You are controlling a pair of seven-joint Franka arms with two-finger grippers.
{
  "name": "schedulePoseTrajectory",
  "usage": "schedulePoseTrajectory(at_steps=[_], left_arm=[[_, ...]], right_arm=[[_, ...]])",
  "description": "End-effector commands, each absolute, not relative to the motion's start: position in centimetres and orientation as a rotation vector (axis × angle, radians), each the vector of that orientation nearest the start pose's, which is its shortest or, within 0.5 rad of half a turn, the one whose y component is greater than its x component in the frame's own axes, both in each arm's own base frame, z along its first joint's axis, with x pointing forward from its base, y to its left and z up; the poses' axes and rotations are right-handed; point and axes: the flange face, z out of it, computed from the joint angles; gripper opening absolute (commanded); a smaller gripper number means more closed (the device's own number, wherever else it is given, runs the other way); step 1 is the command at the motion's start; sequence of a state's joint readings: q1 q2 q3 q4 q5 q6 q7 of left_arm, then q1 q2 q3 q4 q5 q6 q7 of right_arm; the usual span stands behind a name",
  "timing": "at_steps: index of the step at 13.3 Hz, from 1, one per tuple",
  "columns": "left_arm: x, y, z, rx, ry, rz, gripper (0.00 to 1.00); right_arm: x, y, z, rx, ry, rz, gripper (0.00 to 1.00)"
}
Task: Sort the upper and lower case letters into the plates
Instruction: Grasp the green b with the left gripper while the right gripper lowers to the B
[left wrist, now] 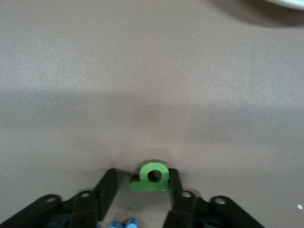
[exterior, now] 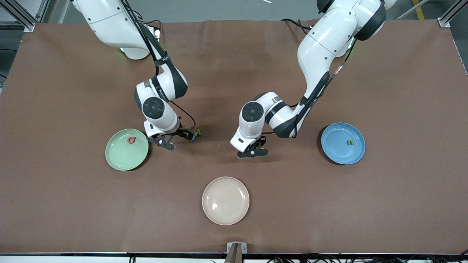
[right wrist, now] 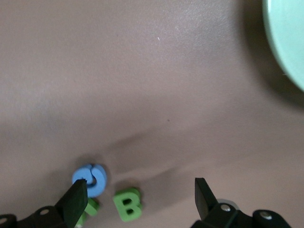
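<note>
A green letter (left wrist: 147, 185) lies on the brown table between the fingers of my left gripper (left wrist: 142, 175). One finger touches it and the other stands a little apart. In the front view that gripper (exterior: 252, 150) is low over the table's middle. My right gripper (exterior: 179, 140) hangs open beside the mint green plate (exterior: 120, 157), over a blue letter (right wrist: 90, 179), a green B (right wrist: 127, 204) and another green letter (right wrist: 90, 207) half hidden by a finger. A red letter (exterior: 130, 140) lies in the mint plate. The blue plate (exterior: 336, 153) holds a small green letter (exterior: 350, 142).
A cream-beige plate (exterior: 225, 200) sits nearer the front camera than both grippers, with nothing in it. A pale plate's rim (left wrist: 285, 4) shows at the edge of the left wrist view. The mint plate's rim (right wrist: 287, 42) shows in the right wrist view.
</note>
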State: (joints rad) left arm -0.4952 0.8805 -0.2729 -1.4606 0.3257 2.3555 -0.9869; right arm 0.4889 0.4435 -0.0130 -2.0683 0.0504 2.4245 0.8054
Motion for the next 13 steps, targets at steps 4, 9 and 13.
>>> schedulePoseTrajectory(at_steps=[4,9,13], left_arm=[[54.6,-47.5,16.8,-3.15,-0.149,-0.091,0.37],[54.7,-47.5,17.0,-3.147,-0.148,-0.092,0.21],[55.6,-46.5,19.8,-3.115,-0.151,-0.106,0.15]], right_arm=[[47.6,25.3,20.0,-3.103,0.389,0.038,0.99],[46.1,27.6,19.5,-3.104,0.33,0.02,0.99],[45.5,28.6,19.2,-3.104,0.297,0.009,0.99]])
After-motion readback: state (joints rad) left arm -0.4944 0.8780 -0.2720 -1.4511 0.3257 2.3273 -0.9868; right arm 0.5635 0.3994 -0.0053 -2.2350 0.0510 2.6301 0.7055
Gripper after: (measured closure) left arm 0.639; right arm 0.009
